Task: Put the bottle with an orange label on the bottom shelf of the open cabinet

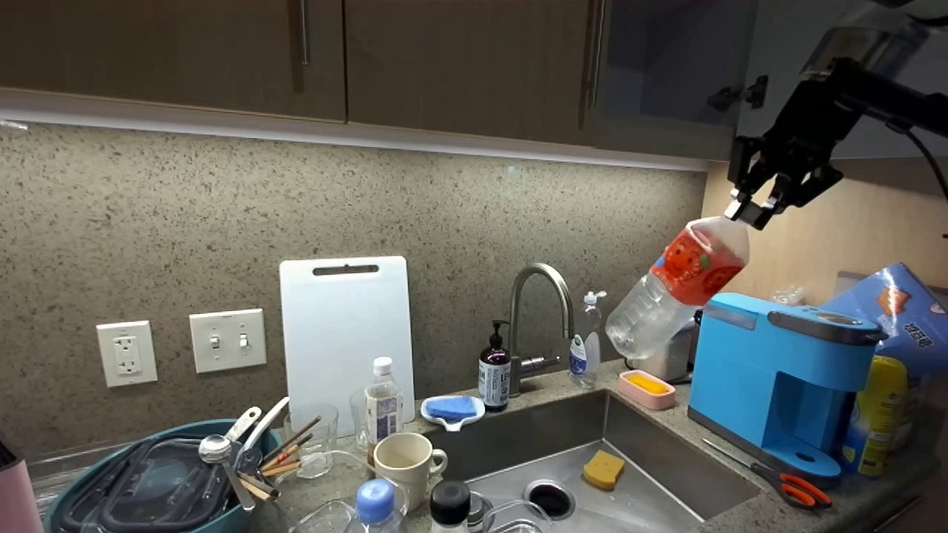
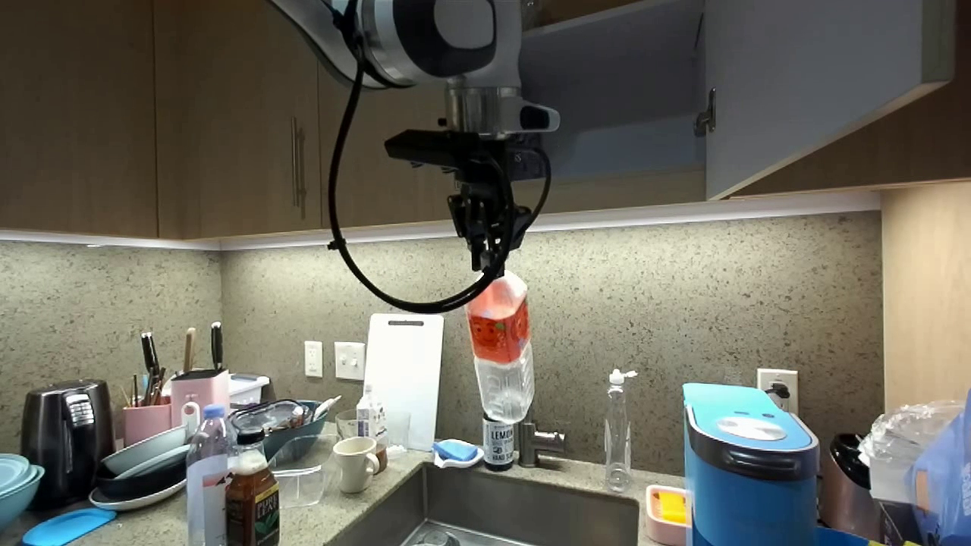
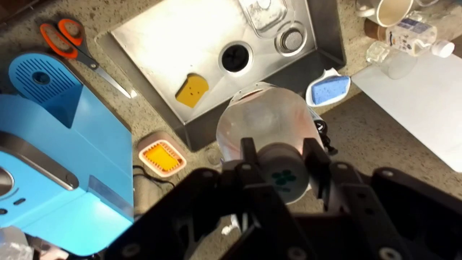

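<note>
- In an exterior view, my claw (image 1: 748, 211) is clenched on the top of the bottle (image 1: 678, 289), which hangs in the air at a clear tilt, base toward the lower left, orange label (image 1: 700, 265) turned to the camera.
- There the open cabinet (image 1: 689, 66) sits higher than the bottle; the tabletop (image 1: 752, 514) below carries the blue appliance (image 1: 748, 363), with orange-handled scissors (image 1: 800, 490) just beside it.
- In the sink (image 1: 666, 459) I see a yellow sponge (image 1: 603, 470) near the drain (image 1: 549, 500).
- In an exterior view, my arm (image 2: 470, 30) reaches down in front of the plain-doored cabinets (image 2: 235, 114), and the bottle hangs under the claw, only slightly off upright, covering the upper part of the soap bottle (image 2: 498, 445); the open cabinet's door (image 2: 796, 91) stands swung out.
- A black cable (image 2: 425, 306) loops past the claw and hides a bit of the bottle's top.
- In the wrist view, I have the claw's fingers (image 3: 249, 153) on either side of the pale cap (image 3: 283, 175), which bears a green mark; the bottle's body widens beyond it, overlapping the sink's edge.
</note>
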`<state>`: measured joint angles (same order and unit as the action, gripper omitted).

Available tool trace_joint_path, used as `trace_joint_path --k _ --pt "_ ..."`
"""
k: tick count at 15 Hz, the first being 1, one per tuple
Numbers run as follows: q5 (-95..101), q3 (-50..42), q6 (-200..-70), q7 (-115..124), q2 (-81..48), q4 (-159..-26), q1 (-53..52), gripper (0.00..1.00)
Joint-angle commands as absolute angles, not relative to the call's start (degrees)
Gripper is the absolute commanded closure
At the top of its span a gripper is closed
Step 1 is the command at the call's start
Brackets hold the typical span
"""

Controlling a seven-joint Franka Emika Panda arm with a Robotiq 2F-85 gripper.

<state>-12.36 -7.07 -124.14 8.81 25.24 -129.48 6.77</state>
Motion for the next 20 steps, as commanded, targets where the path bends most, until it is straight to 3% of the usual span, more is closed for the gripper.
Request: trace_joint_path --k 1,8,20 --pt "-13.5 -6.6 -128.9 7.8 32.0 -129.9 6.3 0.88" --pt "-16.0 -5.3 -139.9 11.6 40.4 -126.9 5.7 0.88" --pt "-16.0 -2.6 -161.7 18.5 43.9 -128.1 7.1 0.88"
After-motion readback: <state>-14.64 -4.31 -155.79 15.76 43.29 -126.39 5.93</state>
